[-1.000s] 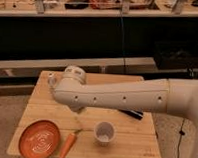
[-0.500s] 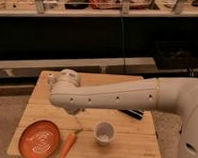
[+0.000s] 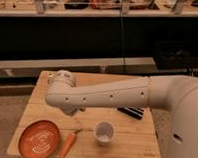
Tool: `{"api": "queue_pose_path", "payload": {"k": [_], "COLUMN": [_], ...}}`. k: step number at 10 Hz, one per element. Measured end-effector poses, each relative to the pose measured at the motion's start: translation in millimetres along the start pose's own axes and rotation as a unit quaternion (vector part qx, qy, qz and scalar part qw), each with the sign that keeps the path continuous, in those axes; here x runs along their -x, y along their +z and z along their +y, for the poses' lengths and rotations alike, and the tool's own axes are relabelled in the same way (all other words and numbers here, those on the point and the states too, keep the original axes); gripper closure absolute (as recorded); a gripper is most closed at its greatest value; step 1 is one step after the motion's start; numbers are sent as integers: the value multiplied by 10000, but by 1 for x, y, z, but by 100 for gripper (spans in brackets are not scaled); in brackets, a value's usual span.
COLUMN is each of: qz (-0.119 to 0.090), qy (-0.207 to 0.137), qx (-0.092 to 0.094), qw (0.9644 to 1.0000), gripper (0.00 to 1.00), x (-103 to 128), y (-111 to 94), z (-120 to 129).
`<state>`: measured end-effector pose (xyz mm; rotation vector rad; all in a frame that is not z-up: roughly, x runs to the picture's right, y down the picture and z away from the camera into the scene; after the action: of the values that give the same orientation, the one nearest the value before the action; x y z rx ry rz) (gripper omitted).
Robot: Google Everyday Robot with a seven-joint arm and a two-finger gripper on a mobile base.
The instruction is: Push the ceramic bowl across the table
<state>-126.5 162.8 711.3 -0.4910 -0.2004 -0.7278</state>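
The pincer [image 3: 131, 112], a dark ribbed shape, is peeking out beneath the smooth white arm [image 3: 111, 94] over the slatted light-wood counter [image 3: 139, 141]; how wide it is gaping I cannot tell. The wide, shallow orange ceramic bowl [image 3: 39, 140] with white swirls is sitting at the counter's near-left corner, well apart.

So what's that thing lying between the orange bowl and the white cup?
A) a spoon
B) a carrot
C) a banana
B: a carrot lies on the table between the ceramic bowl and the white cup. The gripper is partly hidden behind the arm that reaches over the table's middle.
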Motion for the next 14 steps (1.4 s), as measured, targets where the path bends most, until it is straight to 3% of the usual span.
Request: {"api": "queue_pose_path", "payload": {"k": [1,3,4,7,14], "qz": [-18,-25,-30,-38,17], "qy": [-70,-205,-274,-482,-745], "qx": [22,102,124,152,141], "qw": [10000,9997,9995,9987,9971], "gripper": [79,94,97,97,97], "x": [7,9,13,39,59], "y": [2,8,10,14,25], "z": [-4,-1,-1,-16,-14]}}
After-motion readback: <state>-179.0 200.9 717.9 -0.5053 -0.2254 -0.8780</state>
